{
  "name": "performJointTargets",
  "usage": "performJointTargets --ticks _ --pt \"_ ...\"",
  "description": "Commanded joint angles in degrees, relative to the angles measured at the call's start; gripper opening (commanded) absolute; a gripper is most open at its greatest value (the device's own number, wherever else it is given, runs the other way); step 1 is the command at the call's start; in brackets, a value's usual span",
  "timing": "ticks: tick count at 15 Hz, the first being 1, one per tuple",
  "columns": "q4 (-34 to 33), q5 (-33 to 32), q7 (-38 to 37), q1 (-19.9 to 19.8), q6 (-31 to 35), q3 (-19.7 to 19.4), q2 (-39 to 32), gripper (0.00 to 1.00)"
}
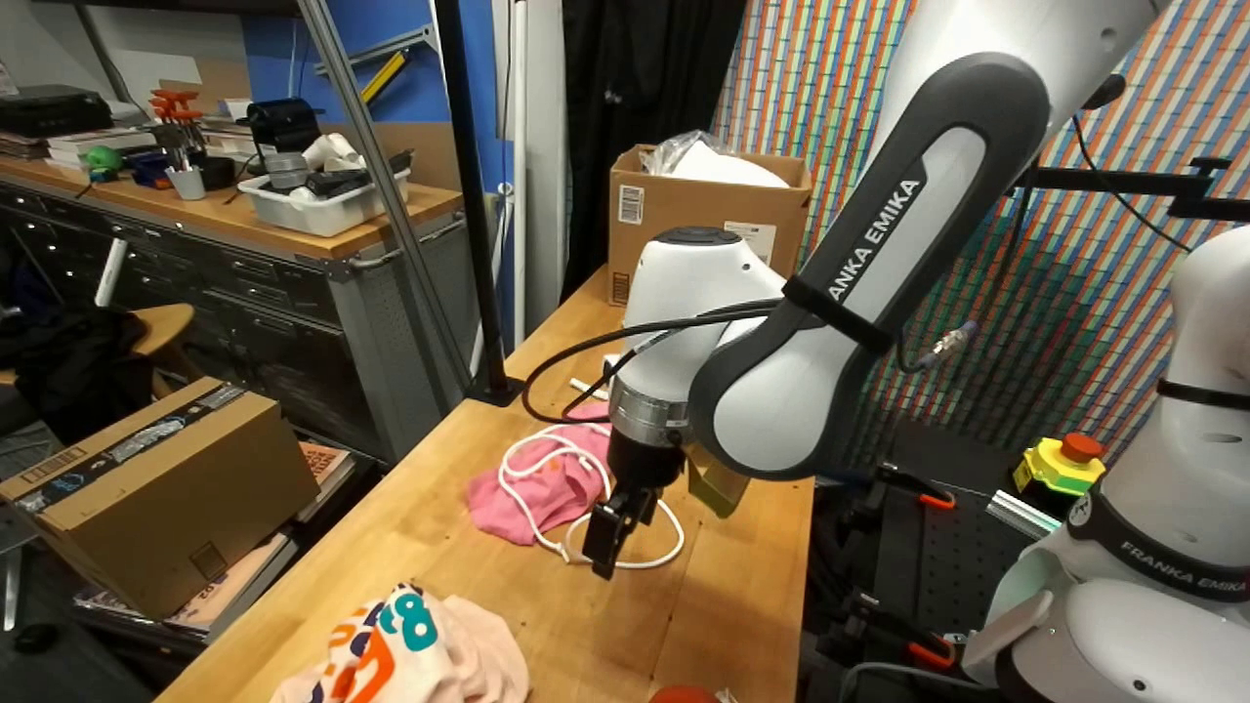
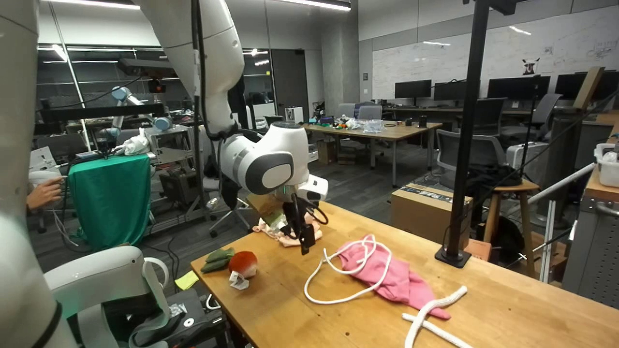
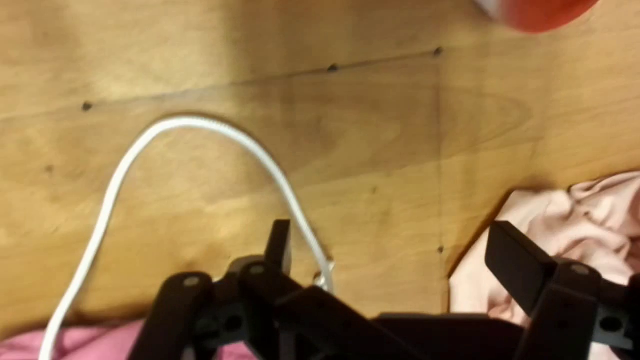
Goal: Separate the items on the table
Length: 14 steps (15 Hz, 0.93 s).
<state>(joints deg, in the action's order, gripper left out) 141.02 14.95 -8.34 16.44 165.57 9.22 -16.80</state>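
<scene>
Surface [image 2: 290, 299] made of wood, smooth, sheen shown. Pink cloth [image 2: 401, 285] seen as matt fabric, wrinkled; peach cloth [image 1: 479, 640] matt, wrinkled, printed. White cord [image 3: 187, 121] smooth, woven-looking. Hand [image 3: 395, 250] finished in matt black; plastic or metal cannot be told. Arm shell [image 1: 771, 415] smooth, plastic-looking; wrist ring [image 1: 649, 415] made of shiny metal. Red round item [image 2: 243, 262]: material cannot be confirmed.

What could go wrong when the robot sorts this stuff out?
The cord lies looped over the pink cloth, so lifting one might drag the other. The open hand hangs near the cord and could snag it. The green thing sits near the edge of the table; a bump might knock it off.
</scene>
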Motion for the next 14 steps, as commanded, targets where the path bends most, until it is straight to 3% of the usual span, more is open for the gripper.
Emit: performJointTargets --ticks 1,4,10,14 --pt "-3.49 -8.33 -4.49 0.52 7.35 -5.73 -3.13 1.00" --pt "-7.19 -12.01 -7.71 2.36 12.10 -12.11 -6.39 1.00" --pt "-14.68 -12.92 -11.72 9.15 14.01 -24.39 -15.51 1.00" --pt "-17.98 -11.40 -13.93 12.60 12.55 -28.76 -20.65 1.00"
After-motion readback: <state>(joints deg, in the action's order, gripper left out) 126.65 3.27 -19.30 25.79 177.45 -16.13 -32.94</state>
